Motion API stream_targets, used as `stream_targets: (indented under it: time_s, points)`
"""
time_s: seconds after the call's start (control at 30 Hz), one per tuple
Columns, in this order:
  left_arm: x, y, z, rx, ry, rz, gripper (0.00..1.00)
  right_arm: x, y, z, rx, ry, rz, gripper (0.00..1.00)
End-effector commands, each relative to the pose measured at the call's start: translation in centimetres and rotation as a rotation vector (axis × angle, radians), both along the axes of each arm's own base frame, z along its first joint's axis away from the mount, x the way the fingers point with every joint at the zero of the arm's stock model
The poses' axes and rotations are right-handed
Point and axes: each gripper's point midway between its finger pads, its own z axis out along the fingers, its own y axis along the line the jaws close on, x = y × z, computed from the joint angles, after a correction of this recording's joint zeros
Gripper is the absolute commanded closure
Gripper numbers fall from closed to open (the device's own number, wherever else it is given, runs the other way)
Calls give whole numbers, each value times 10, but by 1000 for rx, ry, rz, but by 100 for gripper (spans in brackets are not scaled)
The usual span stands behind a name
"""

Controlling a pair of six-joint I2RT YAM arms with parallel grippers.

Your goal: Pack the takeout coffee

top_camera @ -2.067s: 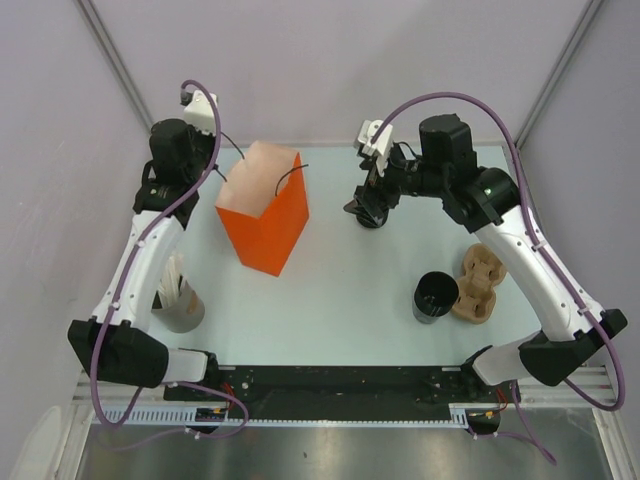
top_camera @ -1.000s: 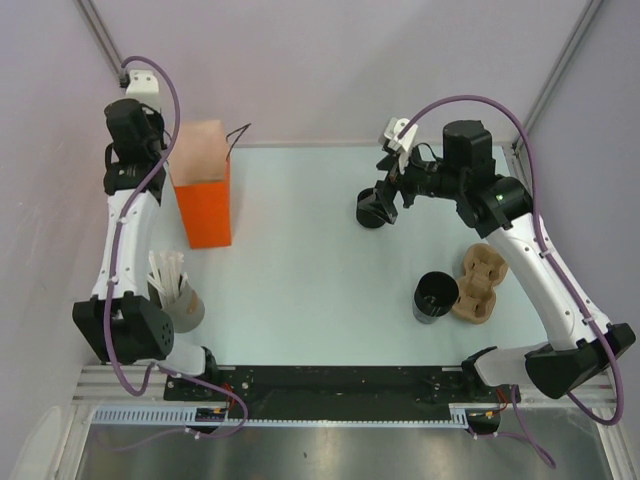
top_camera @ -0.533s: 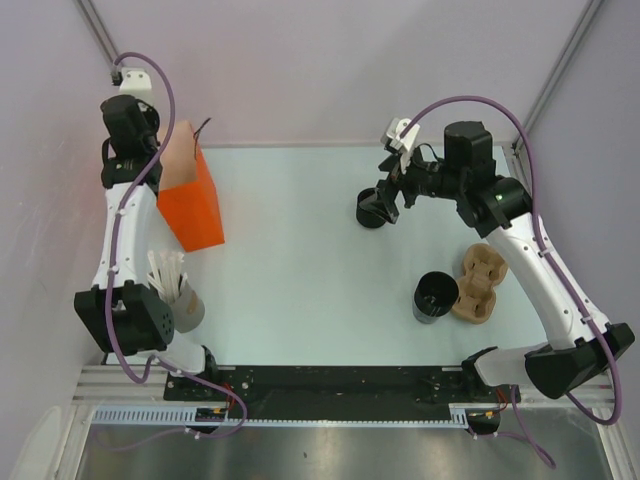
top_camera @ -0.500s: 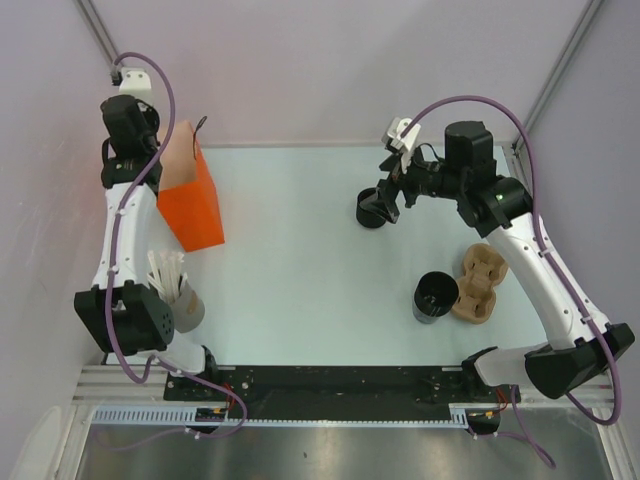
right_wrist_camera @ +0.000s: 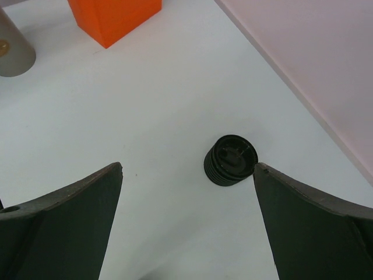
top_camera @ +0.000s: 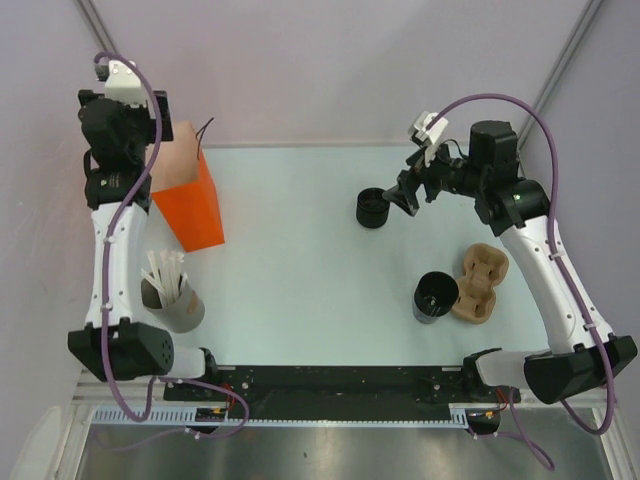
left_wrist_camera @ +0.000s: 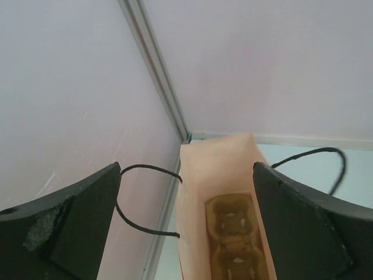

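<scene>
The takeout coffee (top_camera: 372, 208), a small black cup with a ridged lid, stands on the table toward the back, just right of the middle. In the right wrist view the coffee (right_wrist_camera: 230, 160) sits ahead of my fingers and slightly right. My right gripper (top_camera: 410, 195) hangs open just to its right, not touching it. The orange paper bag (top_camera: 192, 205) stands open-topped at the far left. Above the bag's mouth my left gripper (left_wrist_camera: 186, 224) is open and holds nothing, with the bag's black handles (left_wrist_camera: 145, 198) loose. A brown cup carrier (left_wrist_camera: 236, 239) lies inside the bag.
A wider open black cup (top_camera: 435, 296) stands at the near right beside a second brown cup carrier (top_camera: 478, 285). A grey cup of white straws (top_camera: 172, 298) stands near left, below the bag. Walls close in behind and to the left of the bag.
My left gripper has opened, let go of the bag's handle and lifted back to the left. The right gripper has drawn back to the right, away from the coffee, which stayed put.
</scene>
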Motion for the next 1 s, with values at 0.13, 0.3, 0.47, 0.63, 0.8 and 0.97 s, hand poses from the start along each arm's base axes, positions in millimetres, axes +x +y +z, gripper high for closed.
stream_targets:
  time_s: [0.13,0.3,0.47,0.63,0.8,0.97]
  points:
    - [-49,-83,36,6,-113,-313,0,7,-48,-14,-39,32,-140,0]
    - [-82,-149,18,66,-100,-524,0,5,-83,-27,-47,85,-234,0]
    - [-114,-191,-4,73,-58,-709,0,-4,-114,-38,-76,119,-308,0]
    - [-136,-210,-40,88,7,-824,0,-17,-141,-47,-60,141,-366,0]
    - [-153,-215,-80,77,40,-877,0,-24,-138,-56,-18,159,-357,0]
    - [-168,-228,-103,42,55,-967,0,-30,-134,-68,-5,144,-341,0]
